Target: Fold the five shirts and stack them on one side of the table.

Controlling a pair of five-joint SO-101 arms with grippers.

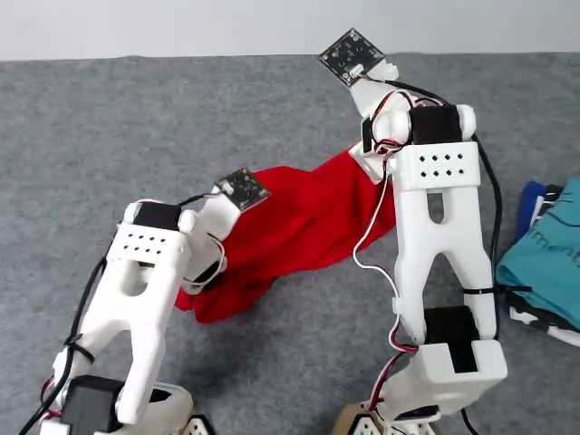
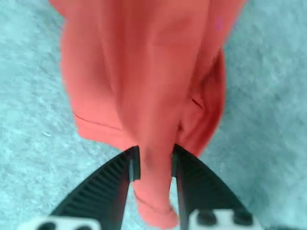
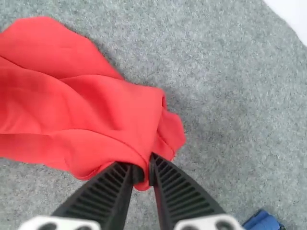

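Table point(image 1: 136, 127): beneath all items.
Shirt point(image 1: 299, 227): mid-table, laid slantwise from near left to far right.
Left gripper point(image 2: 152, 163): at shirt's near-left end, part open, fabric between both fingers.
Right gripper point(image 3: 142, 172): at shirt's far-right end, fabric edge pinched between both fingers.
Left arm point(image 1: 136, 308): on near side, left of shirt.
Right arm point(image 1: 439, 245): on near side, right of shirt, over its right part.
Pile point(image 1: 553, 254): on table at right edge, right of right arm, well apart from shirt.

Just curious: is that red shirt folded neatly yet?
Not yet. The red shirt is bunched and creased, held by the right gripper only.
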